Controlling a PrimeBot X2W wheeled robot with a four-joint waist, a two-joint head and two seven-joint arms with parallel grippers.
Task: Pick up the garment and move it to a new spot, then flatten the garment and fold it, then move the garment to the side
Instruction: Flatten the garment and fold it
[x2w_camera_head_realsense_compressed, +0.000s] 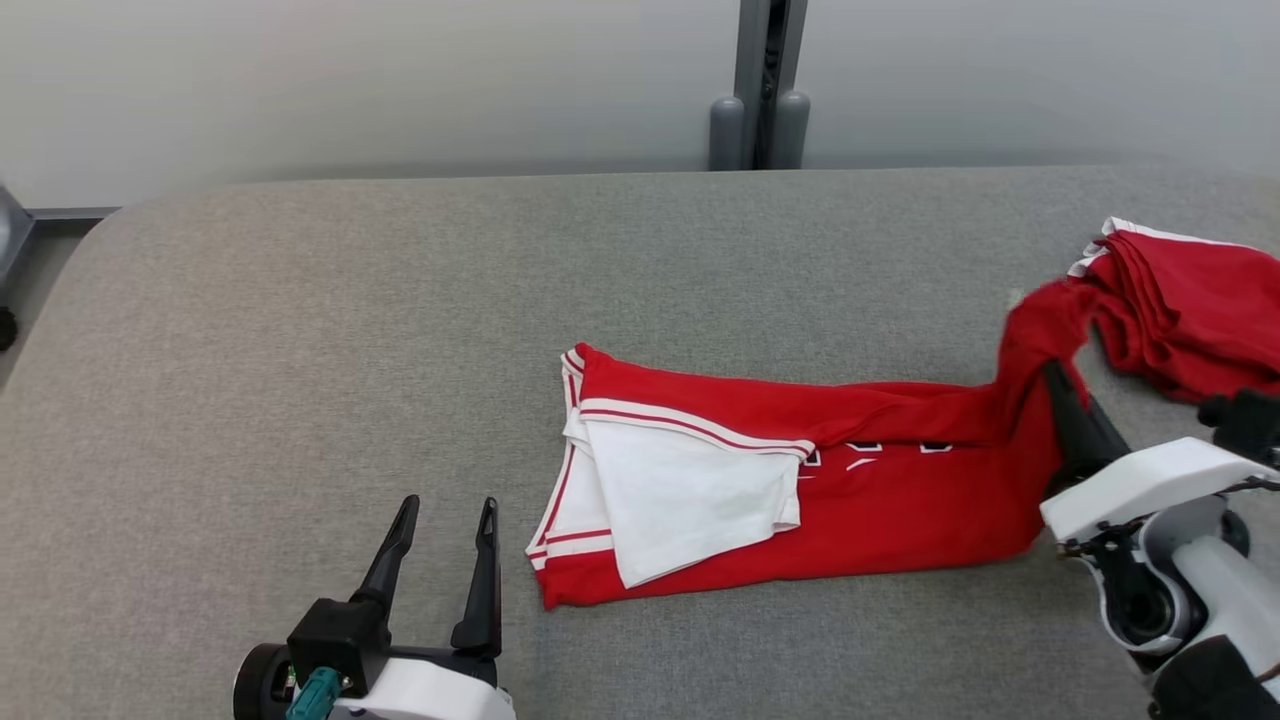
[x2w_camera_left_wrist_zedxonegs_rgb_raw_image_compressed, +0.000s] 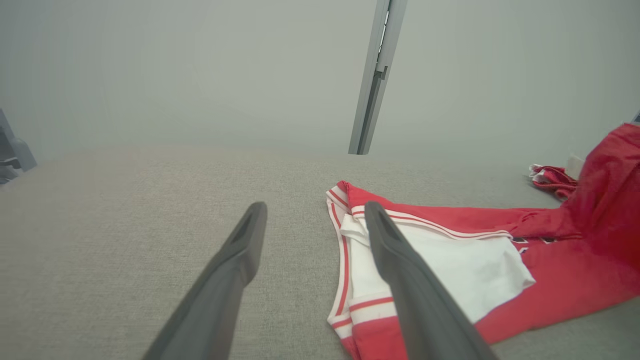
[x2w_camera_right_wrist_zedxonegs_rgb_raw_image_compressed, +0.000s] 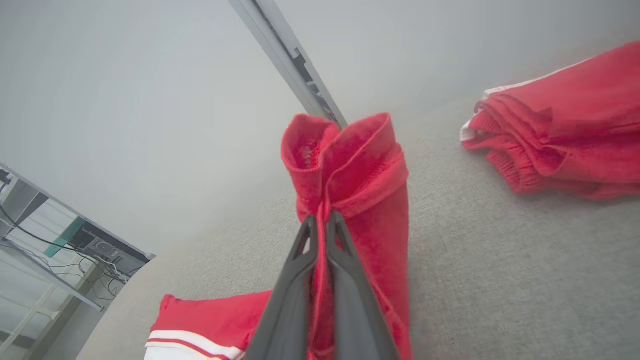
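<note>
Head view overhead — wrist views low, garment (x2w_camera_head_realsense_compressed: 900, 500) shared

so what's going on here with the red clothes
The robot's right jaws are shut on one end of the red garment, holding it above the grey table while the rest lies flat. Its left jaws stand open beside the white-trimmed end, not touching. A separate red pile lies at the far right.

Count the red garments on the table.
2. One garment lies mid-table, its right end pinched in the right claw. The other, a folded pile, sits at the table far right, partly cut off by the frame.
</note>
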